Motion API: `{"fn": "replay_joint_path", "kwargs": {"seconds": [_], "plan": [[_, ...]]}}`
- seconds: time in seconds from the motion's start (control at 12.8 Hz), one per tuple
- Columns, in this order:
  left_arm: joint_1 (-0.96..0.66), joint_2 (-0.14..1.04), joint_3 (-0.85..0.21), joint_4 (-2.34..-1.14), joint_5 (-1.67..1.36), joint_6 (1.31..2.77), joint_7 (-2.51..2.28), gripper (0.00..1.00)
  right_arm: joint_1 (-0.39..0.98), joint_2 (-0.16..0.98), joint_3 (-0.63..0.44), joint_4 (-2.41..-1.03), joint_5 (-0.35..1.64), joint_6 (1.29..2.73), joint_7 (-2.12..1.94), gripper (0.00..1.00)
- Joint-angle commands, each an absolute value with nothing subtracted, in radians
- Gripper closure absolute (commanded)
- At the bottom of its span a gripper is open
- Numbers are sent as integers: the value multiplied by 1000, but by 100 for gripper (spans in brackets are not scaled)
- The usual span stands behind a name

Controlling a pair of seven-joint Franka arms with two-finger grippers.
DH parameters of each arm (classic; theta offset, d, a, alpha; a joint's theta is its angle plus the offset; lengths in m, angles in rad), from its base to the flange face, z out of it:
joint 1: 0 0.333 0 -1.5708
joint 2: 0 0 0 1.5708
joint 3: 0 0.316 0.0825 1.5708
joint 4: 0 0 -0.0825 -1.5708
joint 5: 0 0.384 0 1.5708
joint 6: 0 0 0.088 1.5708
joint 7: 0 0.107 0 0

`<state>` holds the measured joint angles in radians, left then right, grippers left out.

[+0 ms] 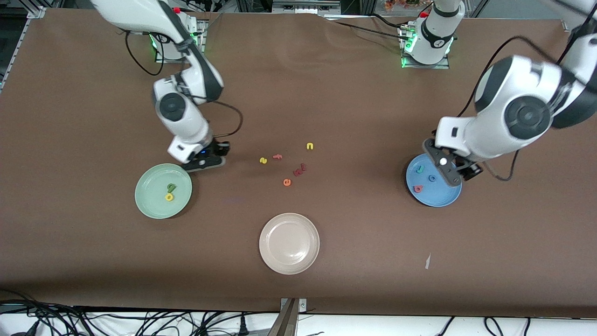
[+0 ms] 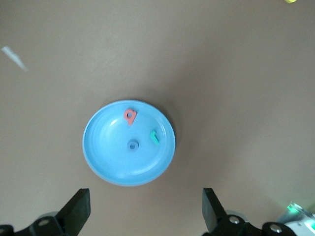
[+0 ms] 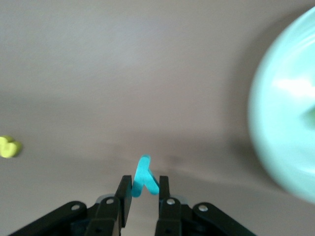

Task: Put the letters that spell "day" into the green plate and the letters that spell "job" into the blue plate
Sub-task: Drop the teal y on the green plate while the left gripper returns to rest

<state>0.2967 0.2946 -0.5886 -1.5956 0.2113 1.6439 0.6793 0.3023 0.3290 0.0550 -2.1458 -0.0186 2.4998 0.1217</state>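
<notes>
The green plate (image 1: 148, 201) holds an olive-green d (image 1: 171, 187) and a yellow a (image 1: 169, 197). My right gripper (image 1: 207, 164) hovers just off that plate's rim, over bare table, and is shut on a teal y (image 3: 144, 174); the plate's edge (image 3: 285, 137) shows beside it in the right wrist view. The blue plate (image 1: 436, 198) holds a teal j (image 1: 420, 169), a blue o (image 1: 432, 178) and a pinkish-red b (image 1: 418, 189). My left gripper (image 1: 450, 175) hangs open over this plate with nothing in it. The left wrist view shows the same plate (image 2: 106, 157) under the gripper (image 2: 146, 209).
A beige plate (image 1: 289, 263) sits near the front camera at mid-table. Loose letters lie in the middle: yellow n (image 1: 309, 146), yellow s (image 1: 263, 160), a red letter (image 1: 278, 157), dark red letters (image 1: 298, 170) and an orange e (image 1: 287, 182). A white scrap (image 1: 427, 261) lies nearer the camera than the blue plate.
</notes>
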Motion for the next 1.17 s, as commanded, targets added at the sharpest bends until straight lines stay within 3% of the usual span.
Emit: {"fn": "replay_joint_path", "kwargs": {"seconds": [0.0,0.08,0.16,0.23,0.39,0.55,0.78,1.09], "plan": [[299,288,-591,-1455,184,1496,632,0,200,275,48,-2096,-31,2380,-79,79],[293,282,-588,-1438,184,1473,612,0,184,276,25,-2082,-32,2376,-141,76],[285,256,-580,-1439,184,1471,604,0,164,282,6,-2069,-32,2378,-193,49],[264,249,-533,-1439,170,1476,601,0,150,279,3,-2066,-23,2376,-195,0],[142,210,-328,-1442,111,1483,600,0,149,255,-18,-2028,-18,2315,-158,0],[85,151,-179,-1483,-22,1523,556,0,150,247,-20,-1907,-3,2107,-115,0],[-18,57,-66,-1590,-28,1581,317,0,150,186,-20,-1729,15,1808,-20,0],[-83,12,0,-1637,-11,1592,81,0,150,85,-20,-1605,12,1565,14,0]]}}
